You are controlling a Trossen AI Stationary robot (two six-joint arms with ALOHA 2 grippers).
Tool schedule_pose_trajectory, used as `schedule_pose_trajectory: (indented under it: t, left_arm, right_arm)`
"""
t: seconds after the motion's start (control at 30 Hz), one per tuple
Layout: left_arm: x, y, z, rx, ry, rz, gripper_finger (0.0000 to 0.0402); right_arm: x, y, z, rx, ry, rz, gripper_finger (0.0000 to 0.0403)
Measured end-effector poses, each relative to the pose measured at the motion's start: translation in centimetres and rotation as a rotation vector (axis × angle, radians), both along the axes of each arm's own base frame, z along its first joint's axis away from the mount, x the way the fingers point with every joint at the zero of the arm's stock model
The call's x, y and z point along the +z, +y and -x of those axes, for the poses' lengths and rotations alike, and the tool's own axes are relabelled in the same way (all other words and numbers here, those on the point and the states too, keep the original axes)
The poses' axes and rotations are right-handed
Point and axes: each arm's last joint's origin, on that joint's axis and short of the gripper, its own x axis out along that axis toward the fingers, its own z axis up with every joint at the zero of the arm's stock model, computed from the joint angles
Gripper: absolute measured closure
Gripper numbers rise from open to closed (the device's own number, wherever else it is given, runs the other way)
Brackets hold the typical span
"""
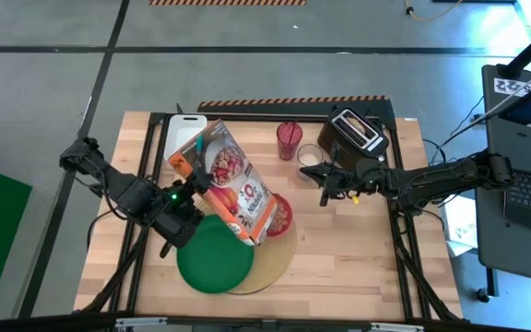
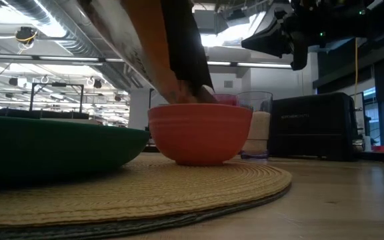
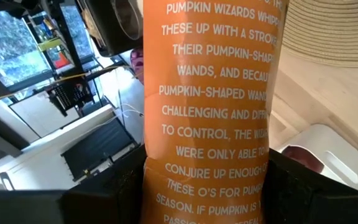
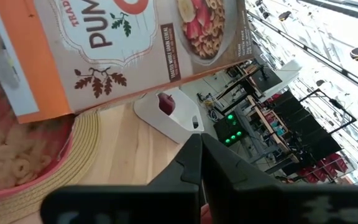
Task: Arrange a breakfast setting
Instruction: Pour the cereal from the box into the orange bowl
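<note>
Our left gripper (image 1: pixel 194 195) is clamped on the broad faces of an orange cereal box (image 1: pixel 233 189), holding it tipped over the red bowl (image 2: pixel 199 133) with its open end down at the rim. In the right wrist view pale cereal rings already lie in the bowl. The box is thin printed card: light, and lighter as it empties, but it will buckle if we squeeze the middle of the broad faces, so their stiff edges low on the body, where we have it, seem the right place to hold.

Our right gripper (image 1: pixel 324 196) hangs above the counter (image 1: pixel 358 249) in front of the black toaster (image 1: pixel 358 131), fingers pressed together on nothing.

The bowl is smooth, glazed, thick-walled and rounded, probably heavy and slick for its size; we would take it by the rim, not the curved flank. It sits on the round tan placemat (image 1: pixel 275 267), a coiled woven disc that is rough, flexible and likely to slide if dragged. The green plate (image 1: pixel 212 264) overlaps the mat's near-left edge, broad, shallow and glossy, best lifted at its lip.

Behind the bowl stand a red tumbler (image 1: pixel 289 138) and a clear glass (image 1: pixel 310 155) of something white, fragile and easily tipped. A white open bin (image 1: pixel 184 138) with one dark-red fruit (image 4: pixel 165 103) lies at the back left.
</note>
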Motion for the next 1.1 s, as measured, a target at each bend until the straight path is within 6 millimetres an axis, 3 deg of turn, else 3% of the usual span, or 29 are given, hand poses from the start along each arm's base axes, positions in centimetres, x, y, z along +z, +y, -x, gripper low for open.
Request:
schedule_pose_trajectory:
  t: [0.43,1.1]
  left_arm:
    - [-0.2,-0.2,0.5,0.042,0.003,0.074,0.0171]
    - [0.1,-0.8,1.1,0.007,-0.036,0.04,0.0171]
  right_arm:
    - [0.0,0.0,0.0,0.0,0.002,0.0,0.0397]
    - [0.0,0.0,0.0,0.0,0.003,0.0,0.0397]
